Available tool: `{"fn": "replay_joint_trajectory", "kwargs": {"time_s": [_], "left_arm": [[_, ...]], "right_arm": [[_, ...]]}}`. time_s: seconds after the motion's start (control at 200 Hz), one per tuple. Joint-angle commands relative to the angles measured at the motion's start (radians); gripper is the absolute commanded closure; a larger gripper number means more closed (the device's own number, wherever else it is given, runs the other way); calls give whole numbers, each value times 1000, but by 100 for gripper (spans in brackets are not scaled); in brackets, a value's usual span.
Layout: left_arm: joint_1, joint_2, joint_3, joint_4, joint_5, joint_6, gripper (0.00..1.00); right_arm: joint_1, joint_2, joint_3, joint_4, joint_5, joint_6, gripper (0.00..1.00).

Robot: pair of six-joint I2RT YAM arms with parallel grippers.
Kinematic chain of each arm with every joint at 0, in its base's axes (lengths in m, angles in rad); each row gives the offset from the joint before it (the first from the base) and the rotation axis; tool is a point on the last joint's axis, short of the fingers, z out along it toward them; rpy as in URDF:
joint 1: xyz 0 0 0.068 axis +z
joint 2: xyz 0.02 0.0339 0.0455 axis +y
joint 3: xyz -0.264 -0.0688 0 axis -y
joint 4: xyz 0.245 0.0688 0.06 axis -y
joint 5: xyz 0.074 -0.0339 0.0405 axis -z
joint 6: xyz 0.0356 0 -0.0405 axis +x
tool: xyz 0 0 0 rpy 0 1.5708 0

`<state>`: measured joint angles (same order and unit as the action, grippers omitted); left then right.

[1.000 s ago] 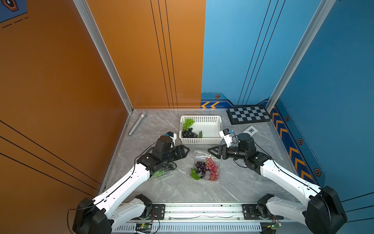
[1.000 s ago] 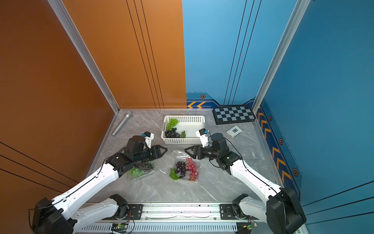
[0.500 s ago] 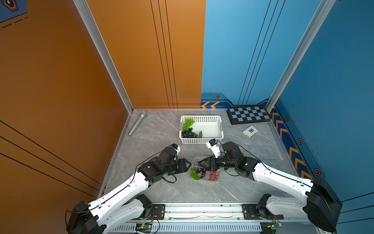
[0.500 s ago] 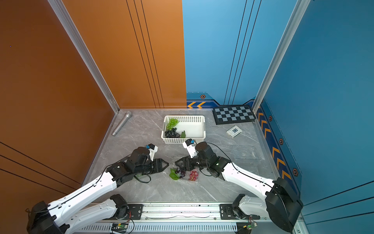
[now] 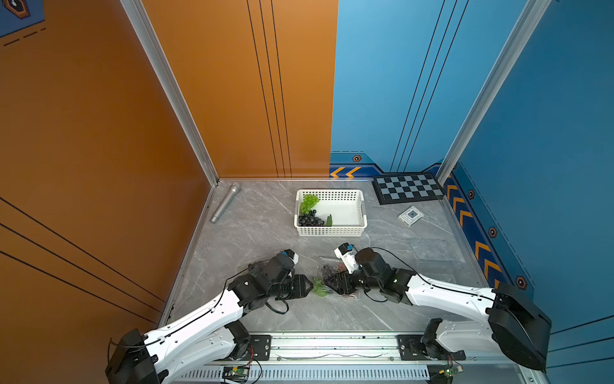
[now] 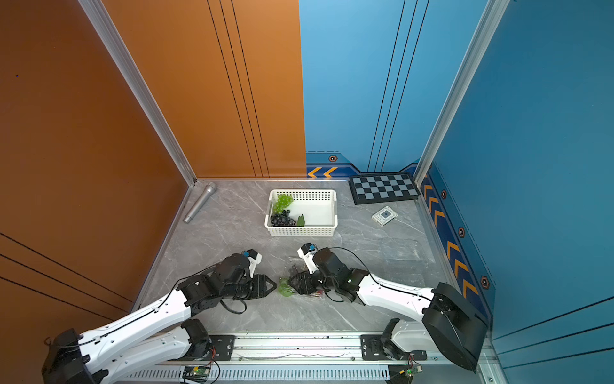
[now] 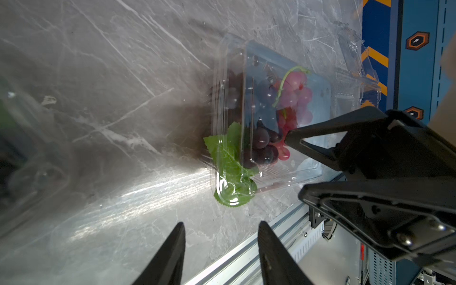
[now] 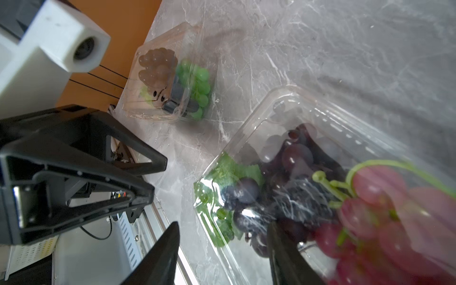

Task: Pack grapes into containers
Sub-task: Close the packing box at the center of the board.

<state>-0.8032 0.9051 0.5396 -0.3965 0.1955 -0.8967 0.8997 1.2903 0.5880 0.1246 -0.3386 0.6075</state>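
A clear container (image 7: 318, 160) lies on the table's near middle, holding dark purple grapes (image 7: 261, 145), pinkish red grapes (image 7: 293, 93) and a green leaf (image 7: 229, 172) that pokes out at its end. My left gripper (image 5: 311, 288) stands open just left of that leaf with nothing between its fingers. From the other side my right gripper (image 8: 223, 224) is open astride the container's near edge, one finger over the grapes and one outside. A second container (image 8: 167, 74) with green grapes lies further left, beside my left arm.
A white basket (image 5: 332, 229) behind holds green grapes (image 5: 309, 201) and dark grapes (image 5: 310, 220). A grey cylinder (image 5: 226, 202) lies at the back left, a checkerboard (image 5: 407, 188) and a small square tile (image 5: 411, 215) at the back right. The metal rail (image 5: 332, 339) runs along the front.
Both arms have come down and inward to the middle container. The left gripper moved toward the front of the table. Both pairs of jaws have narrowed a little.
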Motion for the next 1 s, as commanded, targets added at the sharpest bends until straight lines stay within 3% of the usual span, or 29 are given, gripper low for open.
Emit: {"fn": "replay_joint_trajectory", "kwargs": {"time_s": [0.0, 0.265, 0.536, 0.756, 0.996], "left_arm": [[-30, 19, -18, -9, -20, -16, 52], [-36, 52, -113, 189, 5, -98, 57], [-14, 24, -197, 373, -20, -192, 57], [-12, 46, -190, 389, 1, -194, 58], [-10, 91, -225, 482, 2, -252, 66]], "right_arm": [[10, 23, -27, 28, 33, 29, 43], [13, 37, -33, 53, 33, 38, 44], [16, 46, -36, 64, 30, 46, 44], [17, 61, -37, 81, 26, 57, 44], [18, 64, -35, 85, 27, 56, 47]]}}
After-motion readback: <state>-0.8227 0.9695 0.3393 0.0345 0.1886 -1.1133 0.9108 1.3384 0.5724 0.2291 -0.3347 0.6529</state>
